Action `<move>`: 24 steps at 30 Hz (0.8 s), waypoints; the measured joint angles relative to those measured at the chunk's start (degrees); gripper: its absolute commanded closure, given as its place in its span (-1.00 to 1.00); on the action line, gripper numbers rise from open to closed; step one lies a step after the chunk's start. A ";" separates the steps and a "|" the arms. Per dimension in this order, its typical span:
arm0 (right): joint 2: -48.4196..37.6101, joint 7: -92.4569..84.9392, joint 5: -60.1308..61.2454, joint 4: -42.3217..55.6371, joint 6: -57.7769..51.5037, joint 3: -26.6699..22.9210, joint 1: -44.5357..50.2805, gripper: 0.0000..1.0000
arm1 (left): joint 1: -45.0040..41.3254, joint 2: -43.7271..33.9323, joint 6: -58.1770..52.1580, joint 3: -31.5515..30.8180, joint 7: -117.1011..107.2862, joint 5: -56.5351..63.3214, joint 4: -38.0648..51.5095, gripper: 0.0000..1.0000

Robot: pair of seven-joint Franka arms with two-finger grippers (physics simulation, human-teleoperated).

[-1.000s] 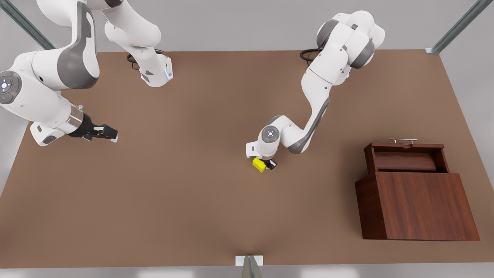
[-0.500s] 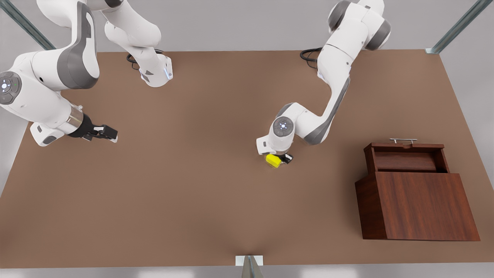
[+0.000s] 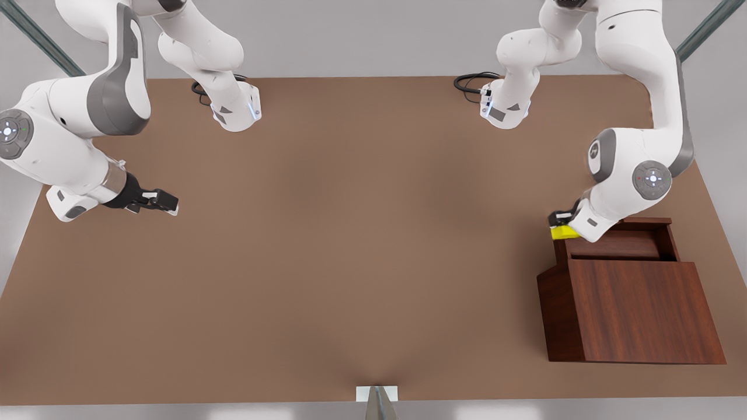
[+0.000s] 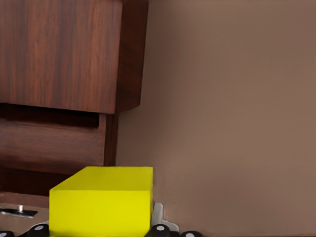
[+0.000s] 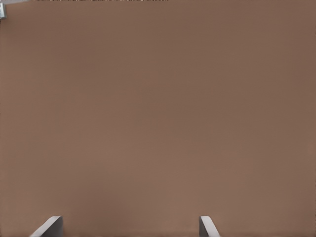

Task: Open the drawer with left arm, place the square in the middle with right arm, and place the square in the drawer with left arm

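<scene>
While bent low over the drawer (image 3: pixel 613 245), left hand (image 3: pixel 561 224) gripping the square (image 3: pixel 564 233); right hand (image 3: pixel 160 201) waiting, fingers apart.

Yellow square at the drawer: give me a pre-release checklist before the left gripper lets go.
1. Drawer pulled open: ok, its tray stands out from the box.
2. Square held in the left gripper: ok, it sits between the fingers in the left wrist view.
3. Square over the tray's inside: not ok, in the front view it is at the tray's left corner.
4. Height above the tray: cannot tell.
5. Right gripper out of the way: ok, open and waiting over bare table at the front view's left.
</scene>
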 measured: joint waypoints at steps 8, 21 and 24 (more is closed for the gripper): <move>0.35 -1.21 1.54 0.26 -0.08 -0.18 -0.04 -1.00 | 3.87 3.72 2.08 1.68 4.13 -0.03 2.97 -0.37; 0.44 -1.21 1.46 0.09 0.08 -0.18 -0.07 -1.00 | 3.78 3.78 -11.22 -4.13 1.59 0.51 13.25 -1.00; 0.46 -1.21 1.46 0.09 0.02 -0.18 -0.10 -1.00 | -5.39 3.61 -19.99 -11.19 1.45 1.58 24.52 -1.00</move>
